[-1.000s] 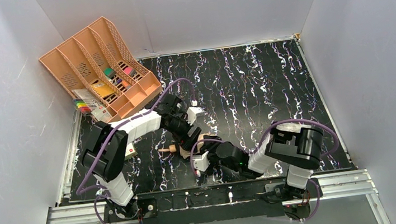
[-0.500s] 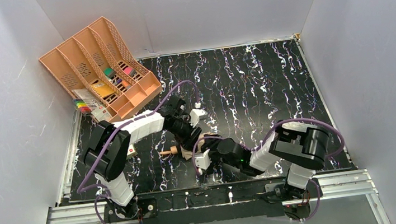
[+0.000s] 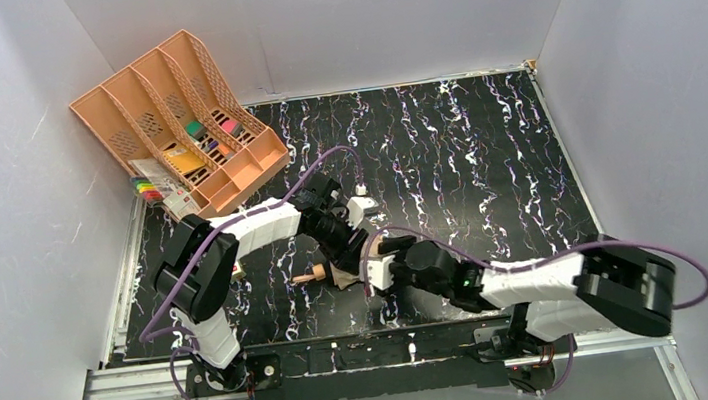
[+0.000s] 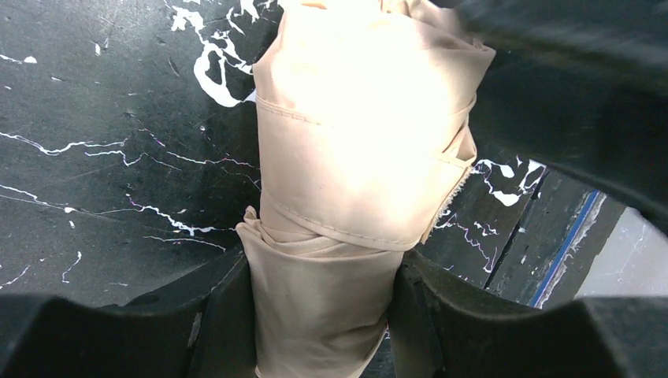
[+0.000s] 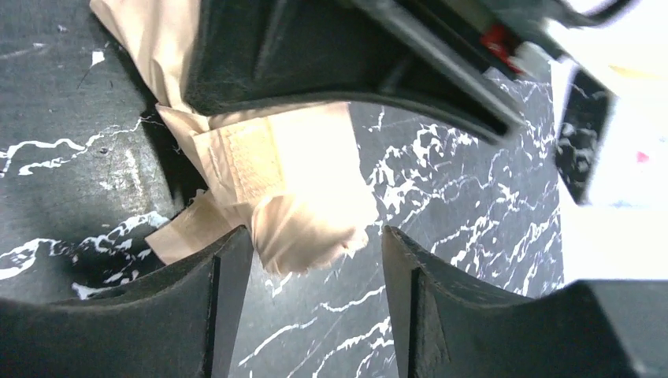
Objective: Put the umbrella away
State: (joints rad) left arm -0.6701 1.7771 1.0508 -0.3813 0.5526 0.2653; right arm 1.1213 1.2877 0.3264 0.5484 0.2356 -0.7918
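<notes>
Umbrella (image 4: pixel 354 157): folded tan fabric bundle lying on the black marbled surface (image 3: pixel 465 147), near its front edge where both arms meet.
Left pincer (image 4: pixel 323 295): partly closed, both fingers pressed against the fabric roll, gripping it.
Right pincer (image 5: pixel 315 260): jaws apart, straddling the loose fabric end without clamping it.

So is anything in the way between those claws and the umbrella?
Nothing visible. The left gripper clamps the umbrella directly, with the fabric touching it on both sides. The right gripper is open around the fabric's loose end, with nothing between them.
</notes>
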